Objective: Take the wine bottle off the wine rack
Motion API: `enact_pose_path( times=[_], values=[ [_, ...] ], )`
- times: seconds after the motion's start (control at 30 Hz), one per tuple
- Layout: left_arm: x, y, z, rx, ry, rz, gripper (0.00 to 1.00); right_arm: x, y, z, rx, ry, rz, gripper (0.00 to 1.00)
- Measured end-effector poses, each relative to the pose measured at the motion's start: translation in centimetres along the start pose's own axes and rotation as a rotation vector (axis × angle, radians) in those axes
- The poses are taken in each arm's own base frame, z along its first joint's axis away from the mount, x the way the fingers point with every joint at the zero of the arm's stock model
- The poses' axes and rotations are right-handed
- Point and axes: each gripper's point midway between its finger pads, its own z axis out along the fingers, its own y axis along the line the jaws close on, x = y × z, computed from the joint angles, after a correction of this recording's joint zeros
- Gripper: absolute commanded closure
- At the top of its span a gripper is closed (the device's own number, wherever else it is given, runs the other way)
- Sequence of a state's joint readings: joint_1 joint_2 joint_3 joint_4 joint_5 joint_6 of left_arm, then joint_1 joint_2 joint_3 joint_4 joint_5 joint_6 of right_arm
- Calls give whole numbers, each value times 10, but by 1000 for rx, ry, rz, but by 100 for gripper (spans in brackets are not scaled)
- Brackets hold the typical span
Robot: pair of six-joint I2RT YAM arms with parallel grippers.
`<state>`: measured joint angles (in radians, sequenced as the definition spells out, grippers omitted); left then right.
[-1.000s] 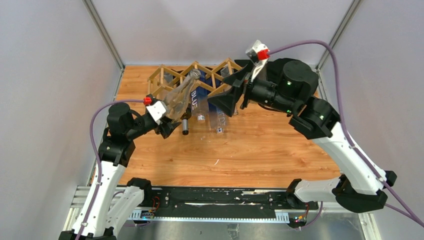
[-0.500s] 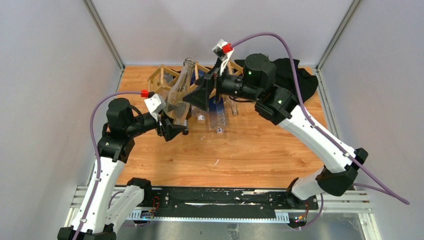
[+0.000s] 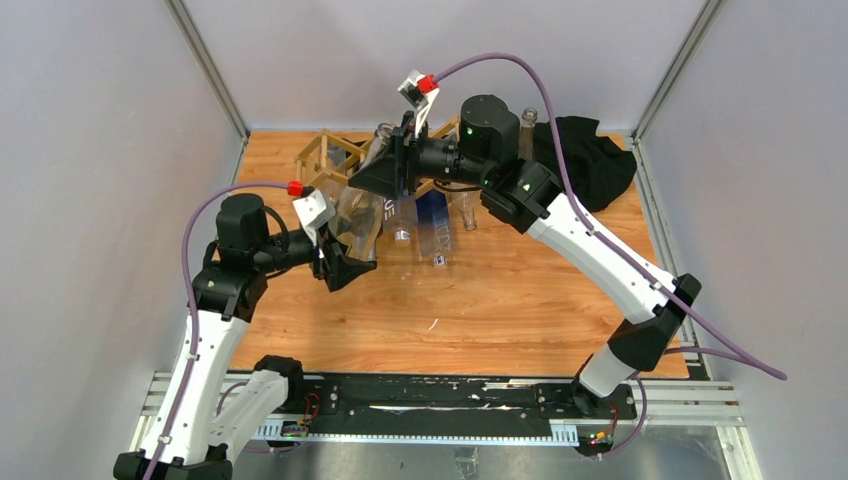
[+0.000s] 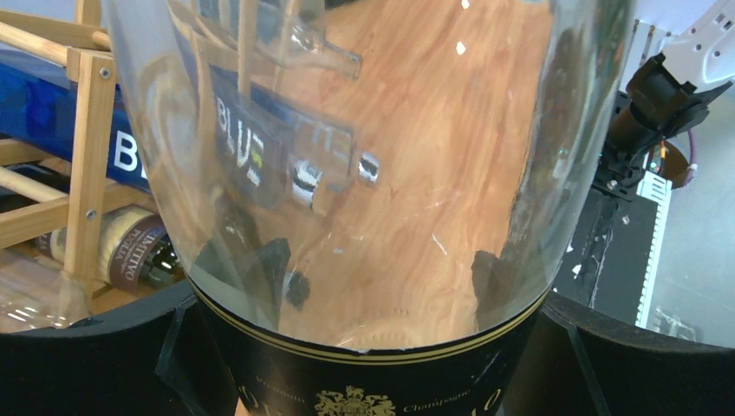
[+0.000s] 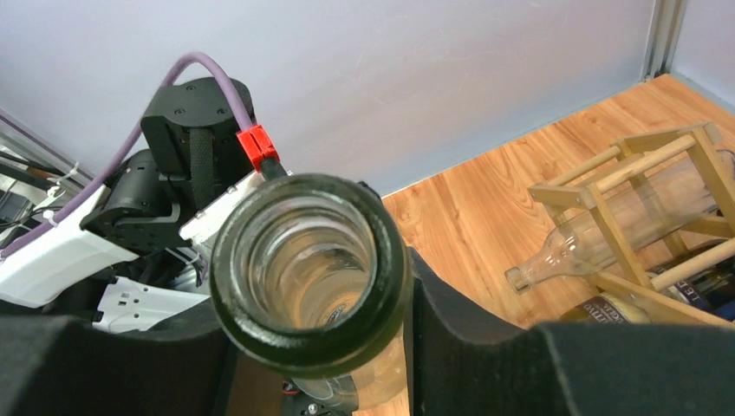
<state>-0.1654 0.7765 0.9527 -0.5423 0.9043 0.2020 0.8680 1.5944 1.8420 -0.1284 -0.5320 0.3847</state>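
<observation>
A clear wine bottle (image 3: pixel 358 210) with a black gold-lettered label stands tilted in front of the wine rack (image 3: pixel 330 160), neck up and off the rack. My left gripper (image 3: pixel 345 258) is opening around its lower body. In the left wrist view the black fingers (image 4: pixel 87 355) flank the label and the glass (image 4: pixel 373 173) fills the frame. My right gripper (image 3: pixel 395 165) is shut on the neck. In the right wrist view its foam pads (image 5: pixel 520 347) press either side, just under the dark mouth rim (image 5: pixel 260 342). The rack (image 5: pixel 641 191) shows at right.
A blue-labelled bottle (image 3: pixel 430 205) and a clear bottle (image 5: pixel 607 234) lie in the rack. A black cloth (image 3: pixel 590 155) and an upright clear bottle (image 3: pixel 528 125) sit at the back right. Grey walls enclose three sides.
My right arm swung left from the rack's right end to the bottle's neck, and its jaws closed there. The left gripper tipped the bottle more upright.
</observation>
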Motion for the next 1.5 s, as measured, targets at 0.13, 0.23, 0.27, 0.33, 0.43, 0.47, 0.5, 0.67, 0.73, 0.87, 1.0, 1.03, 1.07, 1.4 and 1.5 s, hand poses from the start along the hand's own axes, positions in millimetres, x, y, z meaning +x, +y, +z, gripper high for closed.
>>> enact_pose_path(
  times=[0.13,0.23,0.27,0.33,0.43,0.47,0.5,0.67,0.73,0.87,1.0,1.03,1.07,1.4,1.5],
  values=[
    [-17,1,-5,-6,-2,69,0,11,-8,-6,32,49,31,100],
    [-42,6,-9,-18,-10,140,0,25,-32,-19,100,105,76,100],
    [-47,7,-10,-22,-10,154,0,27,-38,-24,119,111,83,100],
    [-57,11,-12,-33,0,182,0,39,-59,-44,190,137,112,100],
    [-61,20,-11,-53,30,193,0,47,-77,-81,285,152,136,100],
    [-59,23,-10,-60,44,188,0,47,-79,-92,309,149,136,100],
    [-56,28,-9,-69,63,178,0,46,-79,-104,333,144,131,100],
    [-40,44,-7,-112,134,142,0,30,-59,-153,407,90,72,100],
    [-38,49,-8,-128,147,134,0,24,-54,-164,427,73,47,100],
    [-38,63,-11,-172,161,132,0,27,-61,-187,523,87,24,100],
    [-33,78,-15,-221,184,122,0,42,-90,-210,677,137,26,100],
    [-32,80,-16,-228,189,119,0,44,-95,-214,702,146,25,100],
    [-30,84,-16,-239,197,118,0,48,-102,-220,739,156,26,100],
    [-26,92,-19,-268,222,142,0,63,-162,-274,1089,201,-19,100],
    [-26,92,-20,-270,224,145,0,69,-184,-284,1177,211,-41,100]
  ],
)
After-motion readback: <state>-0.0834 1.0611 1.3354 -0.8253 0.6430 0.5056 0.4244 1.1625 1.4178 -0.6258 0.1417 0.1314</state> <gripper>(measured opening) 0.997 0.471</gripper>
